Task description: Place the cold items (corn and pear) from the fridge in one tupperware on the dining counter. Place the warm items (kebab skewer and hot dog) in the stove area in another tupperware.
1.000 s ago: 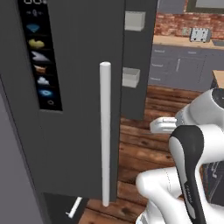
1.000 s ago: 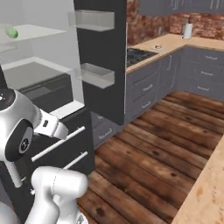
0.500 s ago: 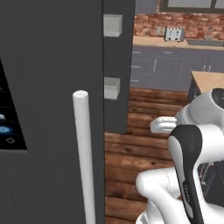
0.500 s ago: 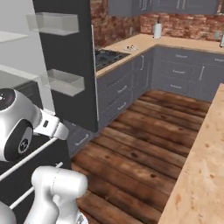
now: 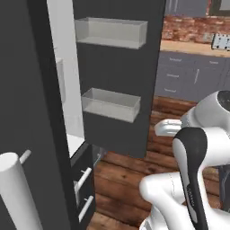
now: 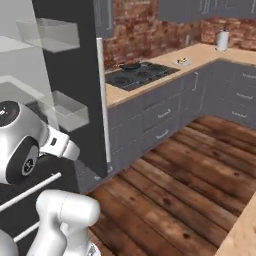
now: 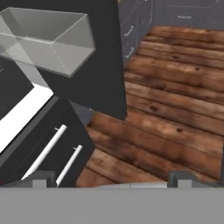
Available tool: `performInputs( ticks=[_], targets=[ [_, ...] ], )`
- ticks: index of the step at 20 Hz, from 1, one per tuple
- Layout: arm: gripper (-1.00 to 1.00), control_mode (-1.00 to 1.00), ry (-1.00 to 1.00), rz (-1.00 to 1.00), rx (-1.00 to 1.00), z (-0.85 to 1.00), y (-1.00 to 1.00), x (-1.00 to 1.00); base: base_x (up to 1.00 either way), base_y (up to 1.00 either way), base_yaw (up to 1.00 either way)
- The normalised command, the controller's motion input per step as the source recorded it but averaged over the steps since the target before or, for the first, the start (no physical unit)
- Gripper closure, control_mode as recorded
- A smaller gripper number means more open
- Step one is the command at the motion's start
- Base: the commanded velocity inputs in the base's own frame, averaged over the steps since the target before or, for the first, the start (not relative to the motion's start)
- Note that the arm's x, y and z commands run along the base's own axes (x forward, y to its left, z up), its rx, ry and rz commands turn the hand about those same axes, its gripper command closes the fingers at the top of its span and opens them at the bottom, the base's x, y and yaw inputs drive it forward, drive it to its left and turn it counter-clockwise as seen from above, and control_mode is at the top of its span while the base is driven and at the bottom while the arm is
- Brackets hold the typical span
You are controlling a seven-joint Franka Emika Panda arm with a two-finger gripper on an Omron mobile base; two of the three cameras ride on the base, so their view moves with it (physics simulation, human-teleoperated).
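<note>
So my base cams are looking at the fridge point(image 5: 112, 85): tall, dark grey, door swung open with two clear bins point(image 5: 110, 104) stacked on its inner face and white walls inside. It stands upright, long axis straight up and down, and the open door's inner side faces me in the left base view. A fat silver bar handle point(image 5: 15, 188) sits right in the near corner there, also running vertical.

The right base view gets stuff the left one doesn't: the stove point(image 6: 137, 74) on the wood-topped counter next to the fridge, a brick wall behind it, and a light wood edge of the dining counter point(image 6: 245, 235) in the bottom corner. It also shows the glass shelves point(image 6: 15, 85) inside.

The hand view looks down at the plank floor point(image 7: 175, 109), one bin, and the dark lower drawers point(image 7: 57, 148) with their slim silver pulls.

My gripper point(image 7: 111, 177) is spread as wide as it goes, nothing between the fingertips, just hanging over the floor near the fridge's bottom.
</note>
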Motion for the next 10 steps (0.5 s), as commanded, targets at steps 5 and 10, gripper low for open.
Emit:
performInputs(
  ticks=[5,10],
  targets=[
    [-1.0,1.0,0.0,0.0,0.0,0.0,0.0,0.0,0.51,0.0,0.98],
    [-1.0,1.0,0.0,0.0,0.0,0.0,0.0,0.0,0.53,-0.02,1.0]
  ],
)
